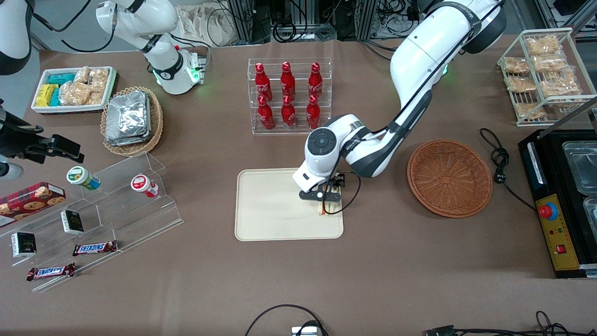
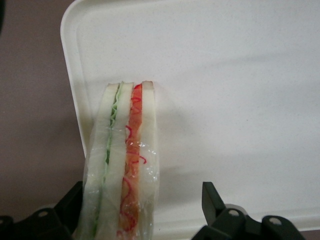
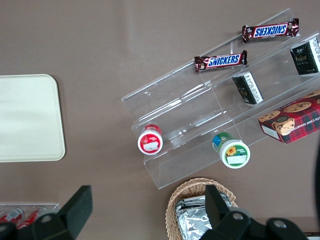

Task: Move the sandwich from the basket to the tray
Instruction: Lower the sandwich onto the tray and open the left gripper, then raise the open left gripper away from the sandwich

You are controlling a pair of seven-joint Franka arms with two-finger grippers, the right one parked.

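Sandwich [image 2: 125, 160] rests on your tray [image 1: 270, 205], right end; basket [image 1: 449, 178] sits empty. Pincer [image 1: 330, 198], spread around it, needs only lifting.

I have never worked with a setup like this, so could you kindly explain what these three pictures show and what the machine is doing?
These are two white robot arms at a brown table. One picture looks at the table from the front; the other two come from cameras on the arms' wrists. The working arm's gripper is down over the cream tray, at the tray's end nearest the round brown basket, which holds nothing. In its wrist picture the wrapped sandwich stands on its edge on the tray, between the open black fingers, with a clear gap on one side. Around it sit red bottles in a clear rack, chocolate bars and snack packs.
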